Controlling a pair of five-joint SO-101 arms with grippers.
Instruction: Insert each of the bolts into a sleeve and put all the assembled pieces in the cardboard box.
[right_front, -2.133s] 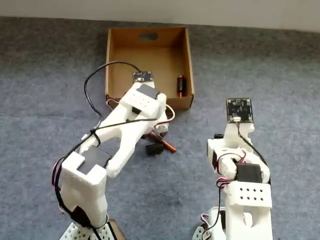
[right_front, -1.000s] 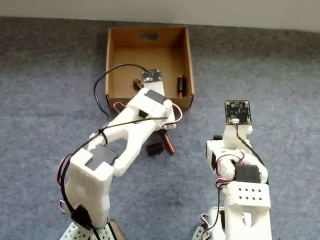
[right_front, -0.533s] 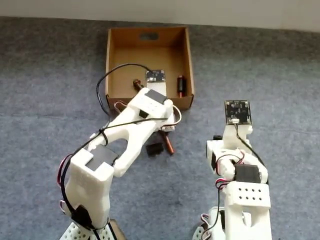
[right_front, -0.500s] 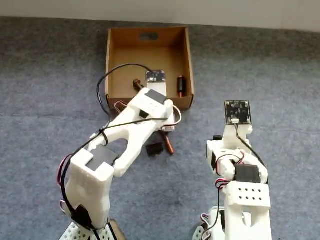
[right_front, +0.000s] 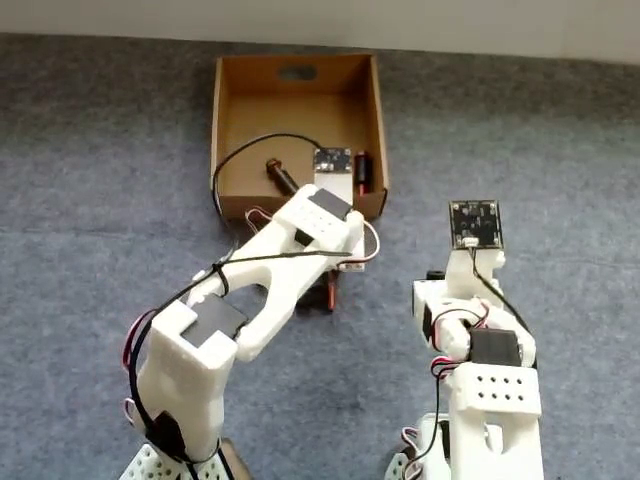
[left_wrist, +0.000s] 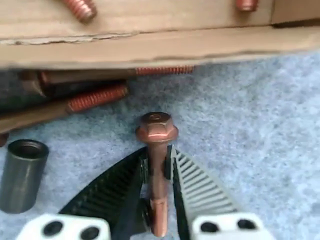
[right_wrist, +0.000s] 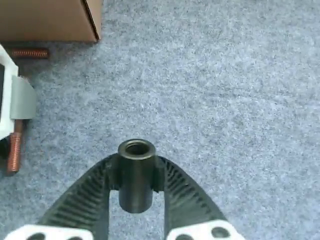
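Observation:
My left gripper (left_wrist: 157, 156) is shut on the shank of a copper bolt (left_wrist: 156, 129), head outward, just above the carpet in front of the cardboard box (right_front: 228, 108). In the high view that bolt (right_front: 332, 296) pokes out from under the left arm. Two more bolts (left_wrist: 95, 97) lie against the box's front wall (left_wrist: 150, 47), and a dark sleeve (left_wrist: 22, 169) stands beside them. Inside the box lie two sleeved pieces (right_front: 362, 172). My right gripper (right_wrist: 136, 167) is shut on a black sleeve (right_wrist: 135, 175), held upright over the carpet right of the box.
Grey carpet covers the whole table. The left arm (right_front: 300, 235) spans the box's front edge, its cable looping over the box. The right arm (right_front: 480, 330) stands at the lower right, with open carpet beyond its sleeve. The left gripper's side (right_wrist: 15, 100) is near the right gripper.
The left arm has swung right along the box's front wall, closing on the bolt and now covering the loose sleeve. The right arm has stayed still.

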